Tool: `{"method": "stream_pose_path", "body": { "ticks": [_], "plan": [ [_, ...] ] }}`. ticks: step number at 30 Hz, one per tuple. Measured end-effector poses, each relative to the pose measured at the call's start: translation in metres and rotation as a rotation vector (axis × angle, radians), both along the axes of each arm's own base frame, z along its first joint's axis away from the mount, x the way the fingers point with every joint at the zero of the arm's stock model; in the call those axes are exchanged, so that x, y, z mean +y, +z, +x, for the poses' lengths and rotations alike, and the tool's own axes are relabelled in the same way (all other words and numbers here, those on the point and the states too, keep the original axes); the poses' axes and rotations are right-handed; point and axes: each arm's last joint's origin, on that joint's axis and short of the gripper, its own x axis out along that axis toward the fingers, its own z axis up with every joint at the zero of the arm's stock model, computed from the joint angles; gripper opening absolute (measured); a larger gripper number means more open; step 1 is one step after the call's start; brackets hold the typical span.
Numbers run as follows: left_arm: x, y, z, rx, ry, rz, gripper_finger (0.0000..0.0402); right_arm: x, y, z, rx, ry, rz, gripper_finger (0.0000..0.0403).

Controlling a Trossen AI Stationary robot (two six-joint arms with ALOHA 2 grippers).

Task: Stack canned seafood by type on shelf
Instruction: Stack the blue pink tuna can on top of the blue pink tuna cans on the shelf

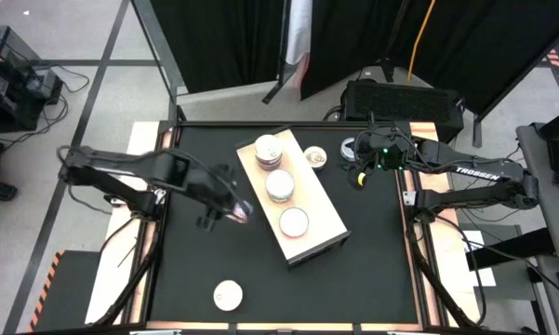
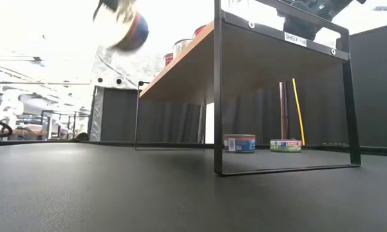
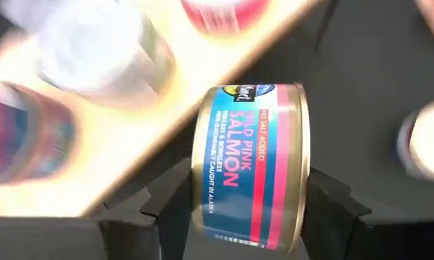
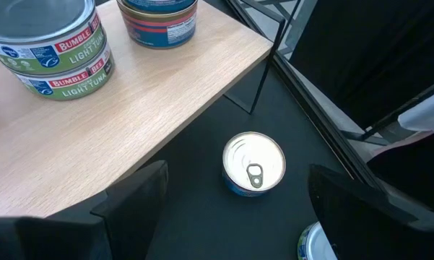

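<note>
- Salmon can (image 3: pixel 249 167) sits clamped between the left gripper's (image 1: pixel 234 210) fingers, beside the shelf (image 1: pixel 321 223).
- Right gripper (image 1: pixel 361 174) hangs wide open, empty, above a pull-tab can (image 4: pixel 254 164).

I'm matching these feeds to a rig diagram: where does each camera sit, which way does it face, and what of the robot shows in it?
High view: overhead, looking straight down at the table, shelf and both arms.
Low view: tabletop height, looking level under the shelf; the left gripper shows at top.
Left wrist view: on the left arm, facing its held salmon can.
Right wrist view: on the right arm, facing the shelf corner, fingers apart.
Shared: high and left wrist views both show that can.
</note>
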Motion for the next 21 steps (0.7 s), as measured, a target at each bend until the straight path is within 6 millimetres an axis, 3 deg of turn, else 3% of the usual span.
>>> {"method": "stream_pose_path", "body": {
  "ticks": [6, 13, 17, 21],
  "plan": [
    [0.008, 0.055, -0.019, -0.372, 0.075, -0.037, 0.0203, 0.0, 0.001, 0.001, -0.017, 0.0, -0.005, 0.0325],
    [0.028, 0.102, -0.026, -0.802, 0.264, -0.001, 0.0203, -0.001, 0.004, 0.002, -0.056, -0.019, 0.011, 0.0325],
    [0.042, 0.119, -0.023, -0.996, 0.379, -0.035, 0.0203, -0.001, 0.004, 0.003, -0.072, -0.031, 0.025, 0.0325],
    [0.057, 0.122, -0.014, -1.071, 0.491, -0.116, 0.0203, -0.001, 0.004, 0.003, -0.077, -0.041, 0.036, 0.0325]
  ]
}}
